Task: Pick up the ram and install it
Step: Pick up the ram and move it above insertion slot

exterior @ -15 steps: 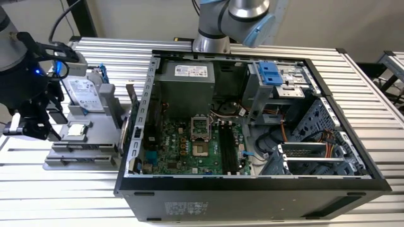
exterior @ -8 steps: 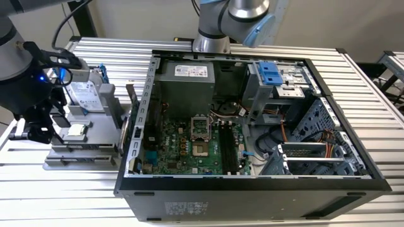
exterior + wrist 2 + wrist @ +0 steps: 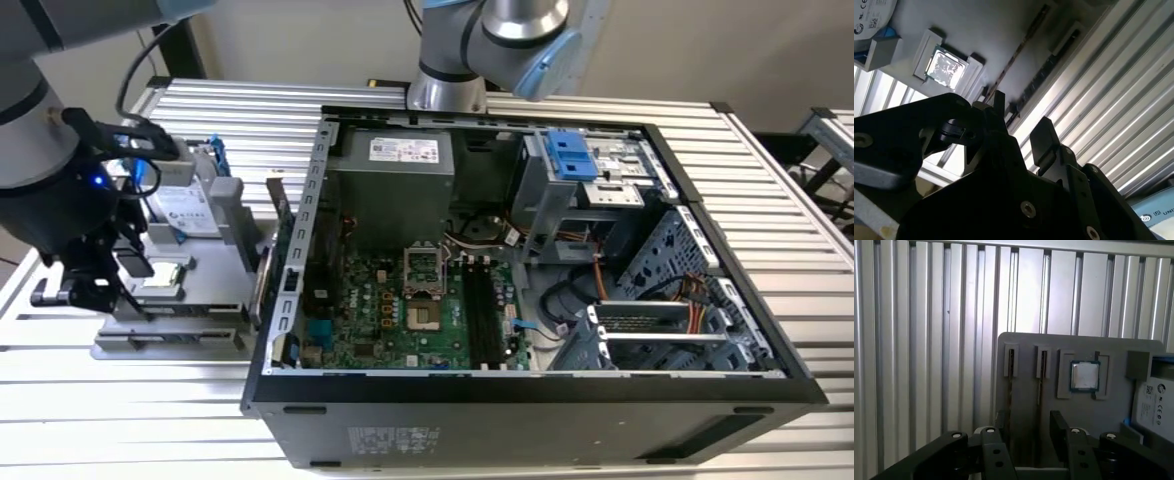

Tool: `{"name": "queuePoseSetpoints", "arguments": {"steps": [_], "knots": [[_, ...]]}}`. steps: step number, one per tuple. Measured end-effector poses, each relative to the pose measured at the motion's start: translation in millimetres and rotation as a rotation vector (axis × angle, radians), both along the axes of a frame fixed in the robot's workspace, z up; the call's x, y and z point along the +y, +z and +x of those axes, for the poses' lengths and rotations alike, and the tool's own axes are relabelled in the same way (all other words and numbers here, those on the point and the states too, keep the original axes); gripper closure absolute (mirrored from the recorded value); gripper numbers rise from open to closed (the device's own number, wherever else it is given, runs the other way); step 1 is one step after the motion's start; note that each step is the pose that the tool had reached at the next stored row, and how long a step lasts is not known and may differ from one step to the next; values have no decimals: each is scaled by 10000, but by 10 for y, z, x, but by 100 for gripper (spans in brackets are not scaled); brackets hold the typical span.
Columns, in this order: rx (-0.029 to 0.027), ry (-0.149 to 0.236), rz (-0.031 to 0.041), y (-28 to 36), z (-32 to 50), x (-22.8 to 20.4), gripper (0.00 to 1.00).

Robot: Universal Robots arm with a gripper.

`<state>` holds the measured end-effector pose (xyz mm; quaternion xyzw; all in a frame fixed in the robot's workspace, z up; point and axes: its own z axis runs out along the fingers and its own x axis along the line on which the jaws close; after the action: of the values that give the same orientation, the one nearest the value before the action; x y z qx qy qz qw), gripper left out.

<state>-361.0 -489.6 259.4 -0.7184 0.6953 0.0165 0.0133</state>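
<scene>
Two thin ram sticks stand on edge in slots of a grey parts holder; I see one stick and its neighbour edge-on in the first wrist view. In the second wrist view one stick shows as a thin line. My gripper hovers over the holder's end near these slots, open, with nothing between its black fingers. In the exterior view the gripper hangs at the holder's left end. The open computer case shows its motherboard with black memory slots.
On the holder a square silver processor chip sits beside the ram slots, and a hard drive lies past it. A second arm's base stands behind the case. The table is ribbed aluminium.
</scene>
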Motion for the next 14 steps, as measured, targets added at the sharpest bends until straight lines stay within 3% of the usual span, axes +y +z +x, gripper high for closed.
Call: {"name": "queuePoseSetpoints", "arguments": {"steps": [7,14], "knots": [[-1,0,1,-112,0,-35,100],[0,0,0,-241,0,-38,100]]}}
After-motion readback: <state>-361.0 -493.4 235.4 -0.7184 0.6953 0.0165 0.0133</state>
